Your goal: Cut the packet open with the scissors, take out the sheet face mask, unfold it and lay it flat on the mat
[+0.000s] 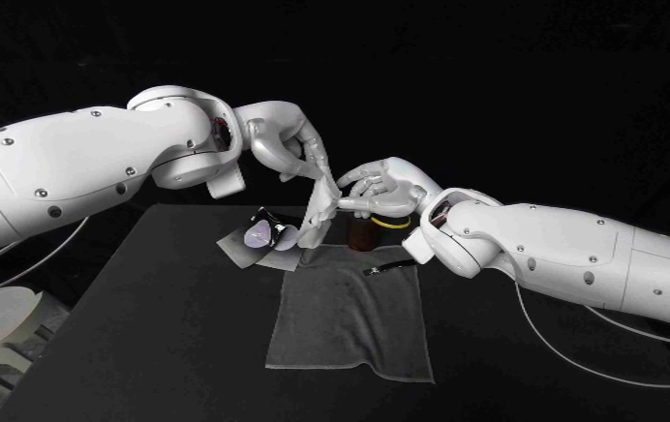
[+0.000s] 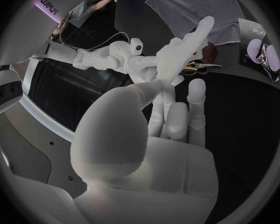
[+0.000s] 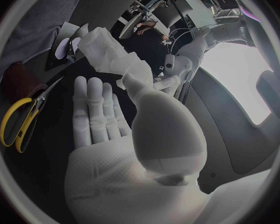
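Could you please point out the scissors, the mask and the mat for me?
scissors (image 3: pixel 32 104): right wrist view, yellow handle near the pivot.
mask (image 1: pixel 321 209): head view, middle of the hanging sheet.
mat (image 1: pixel 350 316): head view, its bare middle.

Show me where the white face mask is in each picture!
Head view: the face mask hangs between the left hand and the right hand, above the mat's far end.
Left wrist view: it shows past that hand's thumb, in front of the mat.
Right wrist view: it is bunched past that hand's thumb, near the mat.
Shared landmark: the grey mat.
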### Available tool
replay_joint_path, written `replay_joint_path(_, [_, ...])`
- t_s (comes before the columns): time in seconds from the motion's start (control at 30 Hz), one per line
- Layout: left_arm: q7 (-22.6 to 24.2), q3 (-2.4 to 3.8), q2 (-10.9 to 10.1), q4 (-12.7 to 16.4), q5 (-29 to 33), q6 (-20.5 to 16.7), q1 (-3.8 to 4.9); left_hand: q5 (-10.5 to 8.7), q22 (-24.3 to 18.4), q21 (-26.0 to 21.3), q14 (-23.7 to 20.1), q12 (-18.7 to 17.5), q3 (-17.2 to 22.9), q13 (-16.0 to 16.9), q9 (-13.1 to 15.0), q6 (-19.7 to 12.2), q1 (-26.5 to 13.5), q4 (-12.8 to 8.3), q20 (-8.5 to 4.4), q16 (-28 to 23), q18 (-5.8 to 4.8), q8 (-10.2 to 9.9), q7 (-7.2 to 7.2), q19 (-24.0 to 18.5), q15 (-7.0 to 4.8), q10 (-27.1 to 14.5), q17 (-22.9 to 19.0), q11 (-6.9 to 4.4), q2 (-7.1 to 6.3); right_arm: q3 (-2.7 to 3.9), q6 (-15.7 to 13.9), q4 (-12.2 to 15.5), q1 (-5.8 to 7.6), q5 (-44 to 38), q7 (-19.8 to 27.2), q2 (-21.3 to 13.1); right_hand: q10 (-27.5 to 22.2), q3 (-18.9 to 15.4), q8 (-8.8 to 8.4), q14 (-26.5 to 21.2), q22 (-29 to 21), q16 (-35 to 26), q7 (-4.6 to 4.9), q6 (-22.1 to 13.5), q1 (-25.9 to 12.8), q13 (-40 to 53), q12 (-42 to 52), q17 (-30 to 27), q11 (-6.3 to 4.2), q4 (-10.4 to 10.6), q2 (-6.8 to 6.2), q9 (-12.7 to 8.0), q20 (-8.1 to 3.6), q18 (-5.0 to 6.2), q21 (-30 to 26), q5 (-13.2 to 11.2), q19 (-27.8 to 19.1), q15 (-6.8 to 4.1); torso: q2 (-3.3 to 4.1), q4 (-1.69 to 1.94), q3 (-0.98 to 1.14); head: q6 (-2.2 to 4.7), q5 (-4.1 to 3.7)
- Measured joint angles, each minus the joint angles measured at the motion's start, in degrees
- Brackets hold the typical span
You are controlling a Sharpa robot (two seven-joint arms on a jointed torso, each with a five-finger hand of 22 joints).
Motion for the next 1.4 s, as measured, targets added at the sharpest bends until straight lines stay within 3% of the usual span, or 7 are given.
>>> replay_joint_path(0.37, [0.29, -0.02, 0.55, 0.04, -0.01, 0.05, 0.0, 0.0, 0.11, 0.0, 0.0, -0.01, 0.0, 0.05, 0.04, -0.01, 0.0, 0.0, 0.0, 0.0, -0.02, -0.07, -0.01, 0.0, 0.0, 0.0, 0.05, 0.0, 0.0, 0.02, 2.46, 0.0, 0.0, 1.64, 1.08, 0.73, 0.64, -0.86, 1.0, 0.04, -0.4, 2.86, -0.95, 2.89, -0.16, 0.28, 3.63, 0.17, -0.62, 0.55, 0.8, 0.22, -0.24, 0.58, 0.0, 0.0, 0.68, -0.42, 0.0, 0.04, -0.07, -0.08, 0.07])
replay_joint_path(0.47, [0.34, -0.02, 0.53, 0.05, -0.01, 0.05, 0.0, 0.0, 0.11, 0.0, 0.0, -0.03, 0.0, 0.05, 0.04, -0.02, 0.0, 0.0, 0.0, 0.0, -0.39, -0.07, -0.02, 0.0, 0.0, 0.0, 0.05, 0.0, 0.0, 0.03, 3.19, -0.05, 0.0, 1.7, 1.22, 1.22, 1.22, -0.68, 1.63, 0.57, -0.38, 4.32, -1.42, 4.59, 0.41, 0.63, 5.12, 0.4, -1.18, 0.74, 2.04, 0.22, -0.64, 0.59, 0.28, 0.0, 1.7, -0.95, -0.01, 0.04, -0.07, -0.16, 0.2])
replay_joint_path(0.63, [0.36, -0.02, 0.52, -0.12, -0.01, 0.05, 0.0, 0.0, 0.11, 0.0, 0.0, -0.05, 0.17, 0.05, 1.26, -0.12, -0.07, -0.17, 0.0, -0.01, -0.39, 0.04, -0.11, 0.0, 0.0, 0.0, 0.17, 0.0, -0.07, 0.05, 3.79, -0.08, 0.0, 1.54, 1.27, 1.48, 2.45, 0.55, 3.04, 1.81, 0.41, 6.73, -2.74, 8.45, 1.52, 1.23, 7.51, 0.73, -2.34, 0.92, 3.58, 0.36, -1.5, 0.59, 1.48, 0.0, 3.18, -2.2, -0.03, 0.04, -0.07, -0.24, 0.21])
replay_joint_path(0.77, [0.4, -0.02, 0.5, -0.51, 0.11, 0.04, 0.0, 0.0, 0.16, 0.0, 0.0, -0.05, 0.17, 0.05, 1.26, -0.13, -0.07, -0.17, 0.0, -0.01, -0.4, 0.17, -0.11, 0.0, 0.0, 0.0, 0.17, 0.0, -0.08, 0.06, 3.82, 0.0, 0.0, 1.15, 1.32, 1.23, 4.39, 2.16, 5.42, 4.47, 1.93, 9.82, -4.49, 13.06, 2.63, 2.17, 10.46, 1.36, -3.88, 0.25, 5.16, 1.15, -2.6, 0.59, 3.54, 0.0, 5.37, -3.36, -0.03, 0.02, -0.06, -0.3, 0.29])
replay_joint_path(0.87, [0.43, -0.03, 0.47, -0.78, 0.2, 0.03, 0.0, 0.0, 0.17, 0.0, 0.0, -0.05, 0.16, 0.04, 1.26, -0.13, -0.07, -0.17, 0.0, -0.01, -0.4, 0.17, -0.11, 0.0, 0.0, 0.0, 0.17, 0.0, -0.08, 0.06, 3.55, 0.13, 0.0, 0.68, 1.45, 0.98, 5.75, 2.9, 6.58, 7.07, 3.28, 13.15, -5.47, 14.51, 2.74, 2.78, 12.17, 3.28, -4.73, -0.15, 5.26, 1.67, -3.59, 0.57, 5.11, -0.01, 6.51, -4.23, -0.03, -0.02, -0.06, -0.38, 0.34])
replay_joint_path(1.0, [0.46, -0.03, 0.46, -0.99, 0.29, 0.02, 0.0, 0.0, 0.17, 0.0, 0.0, -0.05, 0.16, 0.04, 1.26, -0.21, -0.07, -0.17, 0.0, -0.01, -0.4, 0.17, -0.19, 0.0, 0.0, 0.0, 0.17, 0.0, -0.08, 0.07, 2.94, 0.19, 0.0, 0.05, 1.64, 0.83, 6.05, 3.98, 7.17, 8.07, 4.48, 14.98, -5.55, 14.59, 2.44, 2.9, 12.51, 4.37, -5.03, -0.32, 5.58, 2.36, -3.79, 0.55, 6.19, -0.03, 6.71, -4.73, -0.03, -0.07, -0.03, -0.42, 0.38])
replay_joint_path(1.4, [0.2, -0.32, 0.38, -1.8, 0.53, -0.01, 0.0, -0.01, 0.32, 0.0, 0.0, -0.06, 0.16, 0.04, 1.27, -0.22, -0.07, -0.17, 0.0, -0.02, -0.42, 0.17, -0.2, 0.0, 0.0, 0.0, 0.42, 0.0, -0.08, 0.21, 1.3, 0.69, 0.04, -1.12, 1.83, -0.56, 6.05, 4.7, 7.22, 8.08, 5.37, 15.2, -5.47, 13.87, 2.15, 2.9, 12.73, 4.39, -5.02, -0.26, 6.32, 2.75, -3.79, 0.5, 6.63, -0.1, 6.7, -4.73, -0.04, -0.09, 0.0, -0.27, 0.54])
